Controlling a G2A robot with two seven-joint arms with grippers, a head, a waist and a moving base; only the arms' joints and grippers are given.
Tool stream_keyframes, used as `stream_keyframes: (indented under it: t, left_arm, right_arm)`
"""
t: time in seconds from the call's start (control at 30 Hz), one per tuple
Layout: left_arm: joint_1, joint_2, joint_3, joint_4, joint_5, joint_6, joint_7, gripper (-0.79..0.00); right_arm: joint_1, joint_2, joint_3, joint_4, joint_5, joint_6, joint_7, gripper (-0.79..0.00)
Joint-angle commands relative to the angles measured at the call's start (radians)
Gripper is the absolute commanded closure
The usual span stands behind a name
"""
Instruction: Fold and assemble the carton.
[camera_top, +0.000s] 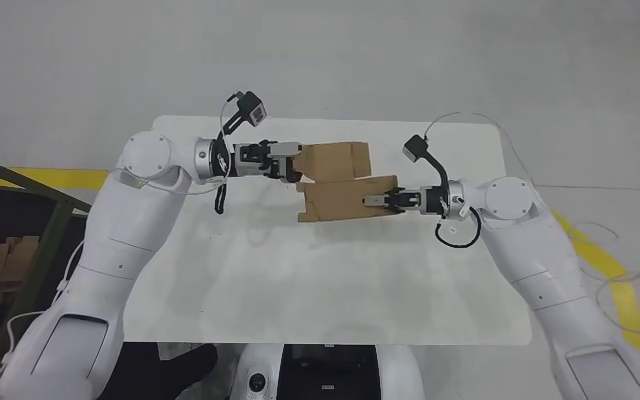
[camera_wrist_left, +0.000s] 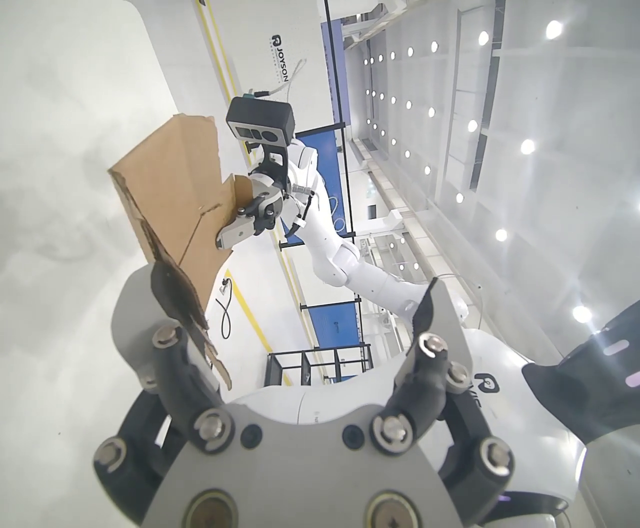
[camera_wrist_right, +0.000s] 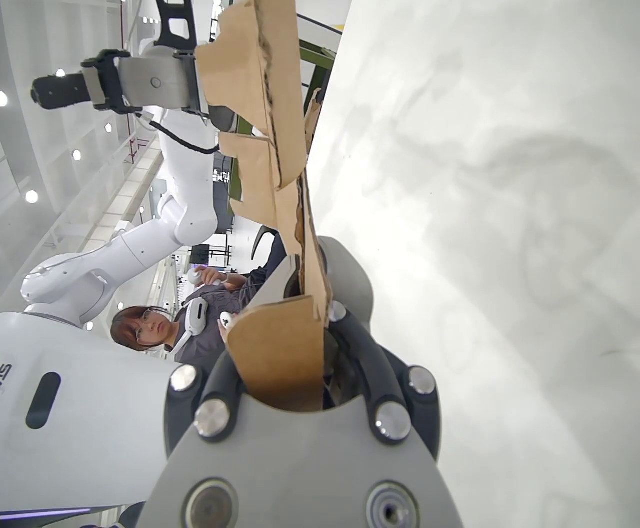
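Carton (camera_top: 335, 180) unassembled, held above table (camera_top: 300, 290) far middle. Right gripper (camera_top: 372, 200) clenched on its flap; left gripper (camera_top: 296, 160) released, one finger against opposite edge. Step: opening blank. Next: left must grasp, spread panels

A brown, partly folded carton (camera_top: 335, 178) has the white table (camera_top: 250, 290) beneath it. The left hand (camera_top: 292, 160) touches one end of the carton; the right hand (camera_top: 375, 199) grips its opposite end.
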Motion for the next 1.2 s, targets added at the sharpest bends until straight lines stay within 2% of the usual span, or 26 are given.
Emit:
stream_keyframes:
  t: [0.0, 0.23, 0.73, 1.17]
  left_arm:
    - [0.003, 0.001, -0.004, -0.007, 0.007, -0.001, 0.004, -0.785]
    - [0.014, 0.005, -0.020, -0.025, 0.013, 0.003, 0.015, -0.785]
    - [0.002, -0.002, 0.007, -0.002, 0.067, 0.001, 0.071, -0.785]
    - [0.022, 0.001, 0.008, -0.036, 0.147, -0.001, 0.120, -0.785]
  right_arm:
    - [0.002, -0.001, -0.003, 0.002, -0.001, 0.000, 0.000, 0.000]
    - [0.007, -0.004, -0.014, 0.003, 0.005, 0.000, 0.001, 0.000]
    - [0.003, -0.004, -0.015, -0.021, 0.019, 0.002, 0.003, 0.000]
    - [-0.004, 0.000, -0.006, -0.035, 0.018, 0.009, -0.004, 0.000]
